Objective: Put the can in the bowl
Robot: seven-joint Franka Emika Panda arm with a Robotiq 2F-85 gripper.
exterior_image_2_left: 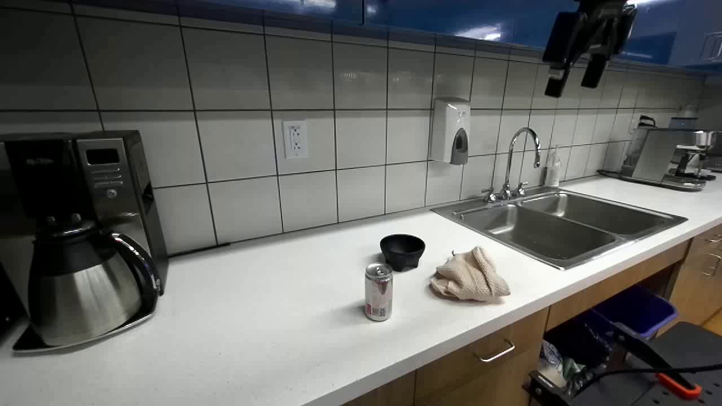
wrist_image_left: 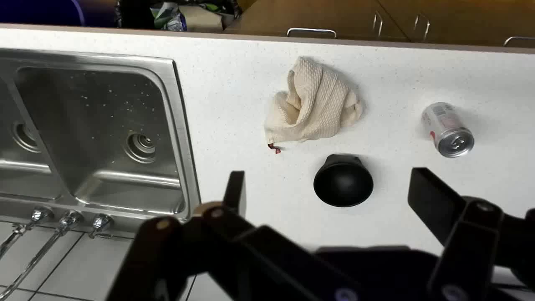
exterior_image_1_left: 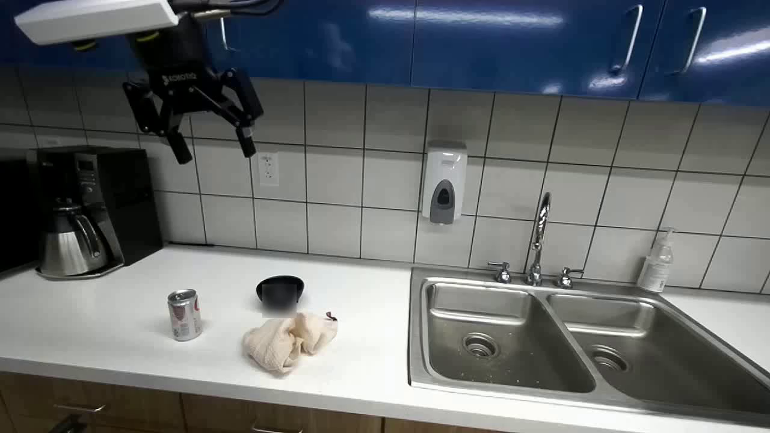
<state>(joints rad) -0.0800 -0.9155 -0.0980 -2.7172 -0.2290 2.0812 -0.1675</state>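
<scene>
A silver can with red and white print stands upright on the white counter; it shows in both exterior views (exterior_image_1_left: 184,316) (exterior_image_2_left: 378,294) and at the right of the wrist view (wrist_image_left: 446,128). A small black bowl sits on the counter behind the can in an exterior view (exterior_image_2_left: 403,260). It also shows in an exterior view (exterior_image_1_left: 280,284), partly blurred, and in the wrist view (wrist_image_left: 343,186). The bowl looks empty in the wrist view. My gripper (exterior_image_1_left: 213,149) is wide open and empty, high above the counter; it also shows in an exterior view (exterior_image_2_left: 574,82) and the wrist view (wrist_image_left: 328,184).
A crumpled beige cloth (exterior_image_1_left: 290,341) lies beside the bowl. A double steel sink (exterior_image_2_left: 558,259) with a faucet (exterior_image_1_left: 539,234) is set in the counter. A coffee maker (exterior_image_2_left: 107,186) with a steel carafe stands at the far end. Blue cabinets (exterior_image_1_left: 511,48) hang above.
</scene>
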